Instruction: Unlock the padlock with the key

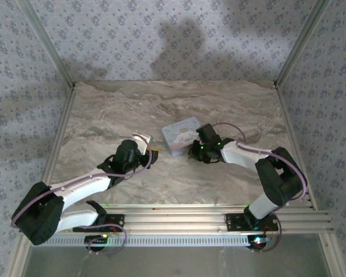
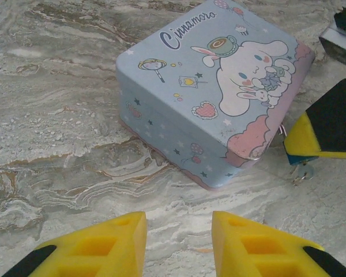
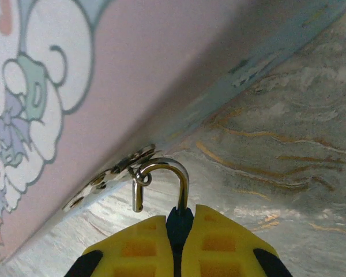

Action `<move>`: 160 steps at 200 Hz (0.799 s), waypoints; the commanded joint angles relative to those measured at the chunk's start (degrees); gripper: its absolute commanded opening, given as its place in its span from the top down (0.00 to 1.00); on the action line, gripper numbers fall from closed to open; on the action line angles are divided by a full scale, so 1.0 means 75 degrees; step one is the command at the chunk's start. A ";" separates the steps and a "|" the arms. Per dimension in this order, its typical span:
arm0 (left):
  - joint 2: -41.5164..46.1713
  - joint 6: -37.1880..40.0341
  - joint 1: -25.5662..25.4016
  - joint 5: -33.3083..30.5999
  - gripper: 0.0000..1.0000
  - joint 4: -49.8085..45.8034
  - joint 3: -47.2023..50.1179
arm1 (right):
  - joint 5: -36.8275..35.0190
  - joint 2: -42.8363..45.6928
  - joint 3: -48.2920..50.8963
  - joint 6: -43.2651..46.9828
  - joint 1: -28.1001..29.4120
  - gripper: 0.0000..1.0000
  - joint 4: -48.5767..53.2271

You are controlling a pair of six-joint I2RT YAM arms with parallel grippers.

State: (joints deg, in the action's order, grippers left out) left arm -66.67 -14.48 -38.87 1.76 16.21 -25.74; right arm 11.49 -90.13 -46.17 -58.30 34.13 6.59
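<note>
We see the right gripper [image 3: 180,229] pinched tight on the padlock [image 3: 184,182], whose shackle meets the hasp [image 3: 112,173] of the blue tin [image 2: 219,86], while the left gripper [image 2: 179,231] hangs part-open and empty before the tin.

Parted left hand [image 2: 179,239], right hand [image 3: 179,231] — clamped

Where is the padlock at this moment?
In the right wrist view, bottom centre, the padlock is pinched in the right gripper, with its shackle hooked through the hasp on the edge of the pale blue tin.
</note>
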 commanded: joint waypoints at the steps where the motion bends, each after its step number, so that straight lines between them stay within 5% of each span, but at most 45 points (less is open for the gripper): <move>1: 0.0048 -0.0062 0.0041 0.0047 0.65 -0.0035 -0.0027 | -0.0600 0.0108 0.0230 -0.1060 0.0236 1.00 -0.0821; 160: 0.0325 0.0044 0.0050 -0.0165 0.64 -0.0115 0.0209 | -0.3265 0.0330 0.0482 -0.2848 0.0851 1.00 -0.1264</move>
State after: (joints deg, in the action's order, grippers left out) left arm -65.93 -14.48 -38.87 1.43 15.97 -24.80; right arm -7.53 -89.78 -42.50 -77.21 40.10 -2.39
